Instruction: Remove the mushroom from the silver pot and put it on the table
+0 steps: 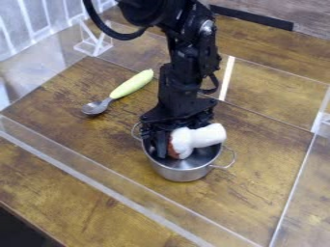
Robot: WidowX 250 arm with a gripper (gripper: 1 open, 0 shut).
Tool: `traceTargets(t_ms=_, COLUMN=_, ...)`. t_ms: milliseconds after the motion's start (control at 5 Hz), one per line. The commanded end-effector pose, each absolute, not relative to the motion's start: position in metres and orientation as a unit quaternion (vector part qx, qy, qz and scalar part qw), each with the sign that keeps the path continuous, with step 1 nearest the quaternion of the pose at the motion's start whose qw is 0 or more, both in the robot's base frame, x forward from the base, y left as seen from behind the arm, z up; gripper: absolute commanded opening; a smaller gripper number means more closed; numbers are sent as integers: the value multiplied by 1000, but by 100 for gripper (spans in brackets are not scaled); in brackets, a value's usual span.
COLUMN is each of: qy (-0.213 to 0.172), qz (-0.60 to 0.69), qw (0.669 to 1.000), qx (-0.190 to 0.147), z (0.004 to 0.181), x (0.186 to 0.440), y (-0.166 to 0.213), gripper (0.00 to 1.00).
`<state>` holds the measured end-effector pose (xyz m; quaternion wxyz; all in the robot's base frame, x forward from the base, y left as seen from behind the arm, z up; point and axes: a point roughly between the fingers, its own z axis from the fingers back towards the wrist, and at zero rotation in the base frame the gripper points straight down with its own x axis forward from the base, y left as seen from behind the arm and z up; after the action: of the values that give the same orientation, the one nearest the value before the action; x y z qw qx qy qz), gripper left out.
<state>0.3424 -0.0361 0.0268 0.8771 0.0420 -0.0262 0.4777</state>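
Steel-walled silver pot [183, 164] could tip if lifted with the mushroom [196, 139]; jaws surround it, grip unclear.

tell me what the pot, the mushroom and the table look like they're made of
Silver pot: polished metal, probably steel, judging by its bright mirror-like rim.
Mushroom: matte and fuzzy, likely plush or felt; the white stem shows no shine, so it is hard to say which.
Table: dark brown wood planks with visible grain.

Table [77, 125]: silver pot [180, 166], spoon [95, 107]
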Motion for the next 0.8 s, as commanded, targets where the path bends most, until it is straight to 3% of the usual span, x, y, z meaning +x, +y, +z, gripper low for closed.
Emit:
traceTargets(t_ms=0, qy=-43, qz=503, qw=863, qx=25, z=59, x=340, y=-26, gripper=0)
traceTargets(t_ms=400, qy=-28, qz=532, qw=846, qx=-10, z=96, x=339, y=-21, gripper=0)
traceTargets(t_ms=600, qy=-24, qz=548, qw=836, qx=-30, z=101, x=338, y=-18, gripper=0)
